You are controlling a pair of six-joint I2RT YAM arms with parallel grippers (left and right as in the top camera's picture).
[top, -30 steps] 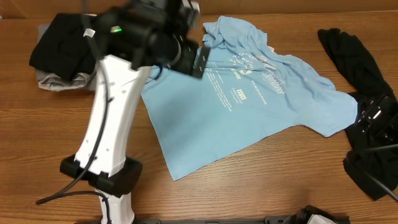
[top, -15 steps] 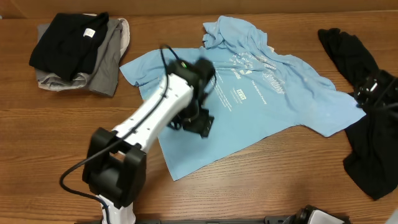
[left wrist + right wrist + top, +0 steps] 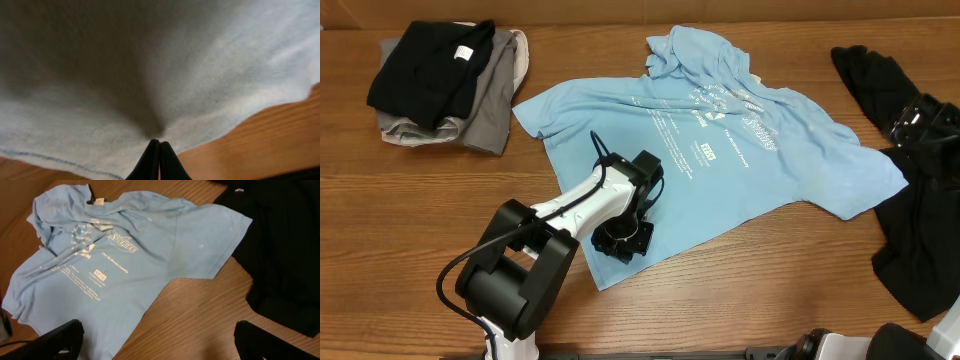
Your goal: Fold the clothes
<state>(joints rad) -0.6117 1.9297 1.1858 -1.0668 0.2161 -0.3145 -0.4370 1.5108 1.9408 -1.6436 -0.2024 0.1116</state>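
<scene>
My left claw (image 3: 623,240) is pinched tight on the shirt (image 3: 740,160), just inside its lower hem. In the wrist view the tips meet against the blue cloth. The shirt lies spread out, print up, in the middle of the bench (image 3: 400,220), its collar end bunched at the far side. My left arm crosses the shirt's lower left edge and hides part of the hem there. My right claw (image 3: 923,118) hangs wide open to the right of the shirt, gripping nothing. Under it sprawls a black garment (image 3: 910,240), crumpled and lying right up against the shirt's right sleeve. Well to the left of the shirt sits a stack (image 3: 440,85) of folded black and grey clothes.
</scene>
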